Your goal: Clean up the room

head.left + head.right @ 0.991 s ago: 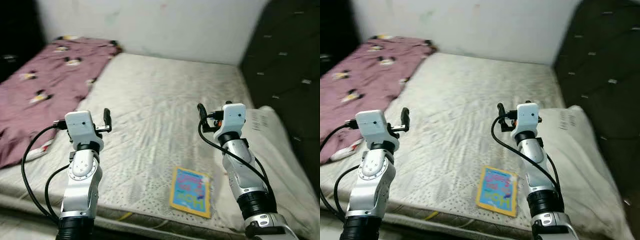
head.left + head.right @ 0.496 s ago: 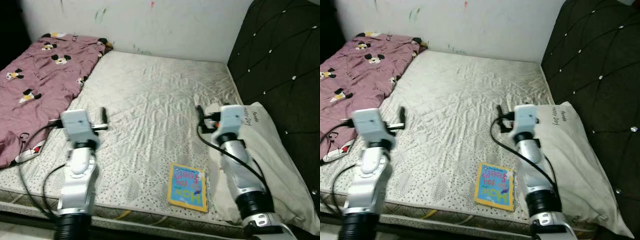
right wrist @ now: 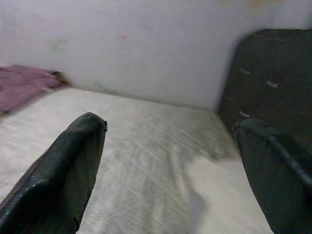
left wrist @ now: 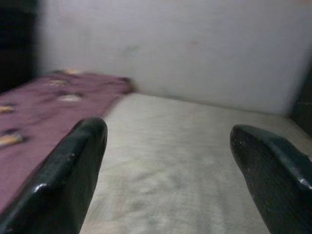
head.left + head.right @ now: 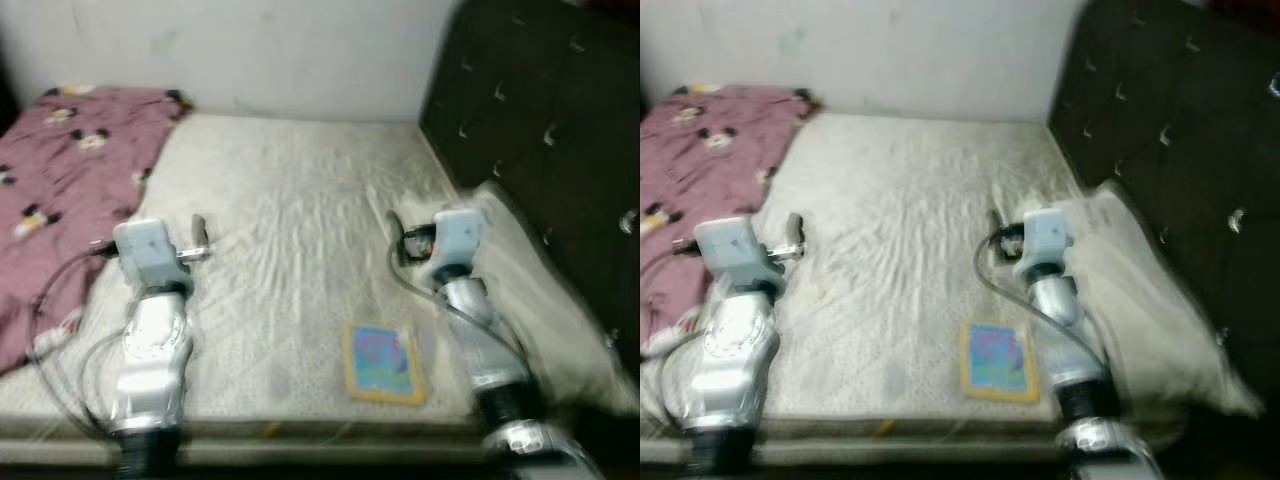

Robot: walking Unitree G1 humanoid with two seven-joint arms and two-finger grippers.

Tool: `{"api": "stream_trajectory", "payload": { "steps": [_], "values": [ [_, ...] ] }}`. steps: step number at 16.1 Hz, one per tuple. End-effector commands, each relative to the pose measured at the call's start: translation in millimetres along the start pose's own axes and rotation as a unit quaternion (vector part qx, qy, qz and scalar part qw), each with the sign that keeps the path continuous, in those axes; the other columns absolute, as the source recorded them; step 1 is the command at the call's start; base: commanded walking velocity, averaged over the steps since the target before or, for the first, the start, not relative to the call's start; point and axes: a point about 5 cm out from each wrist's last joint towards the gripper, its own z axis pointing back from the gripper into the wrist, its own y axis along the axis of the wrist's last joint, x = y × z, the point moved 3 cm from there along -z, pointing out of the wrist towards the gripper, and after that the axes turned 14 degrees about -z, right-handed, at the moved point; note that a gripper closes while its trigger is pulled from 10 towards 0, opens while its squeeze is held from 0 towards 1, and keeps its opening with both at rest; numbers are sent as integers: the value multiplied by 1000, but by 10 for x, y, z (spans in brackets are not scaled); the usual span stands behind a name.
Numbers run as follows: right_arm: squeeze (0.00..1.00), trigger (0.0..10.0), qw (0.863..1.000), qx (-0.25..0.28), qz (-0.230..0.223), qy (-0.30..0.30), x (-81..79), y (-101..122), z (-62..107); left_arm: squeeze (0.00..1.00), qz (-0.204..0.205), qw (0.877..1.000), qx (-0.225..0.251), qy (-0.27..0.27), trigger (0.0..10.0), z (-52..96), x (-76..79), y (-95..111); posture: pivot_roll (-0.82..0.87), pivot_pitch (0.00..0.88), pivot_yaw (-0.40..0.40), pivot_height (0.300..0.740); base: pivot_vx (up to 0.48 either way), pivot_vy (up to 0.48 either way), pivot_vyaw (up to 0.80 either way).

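Note:
A colourful children's book lies flat near the front edge of the white mattress, just left of my right arm. A purple blanket with cartoon mice covers the bed's left side. A white pillow lies along the right edge by the headboard. My left gripper is held up over the mattress, open and holding nothing. My right gripper is also raised above the bed, open and holding nothing. Both head views are blurred.
A dark tufted headboard rises on the right. A white wall closes the far side of the bed. The mattress's front edge runs just below my arms.
The whole picture has shifted and blurred, so the camera has turned right; more of the headboard shows. Both arms keep the same raised pose with open fingers.

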Motion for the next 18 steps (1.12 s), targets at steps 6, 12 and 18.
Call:
{"api": "stream_trajectory", "payload": {
  "steps": [6,12,18],
  "values": [
    [0,10000,1000,2,-1,3,-67,1,-25,0,-3,1000,2,3,10000,-21,-38,9,12,0,-20,740,0,480,0],
    [0,10000,1000,0,1,4,-69,-14,-10,0,-4,1000,3,-1,10000,-18,-33,10,10,0,-15,740,0,480,0],
    [0,10000,1000,0,4,9,-73,-14,-12,0,-7,1000,-2,2,10000,-6,-71,-26,13,0,-18,740,0,480,0]
  ]
}}
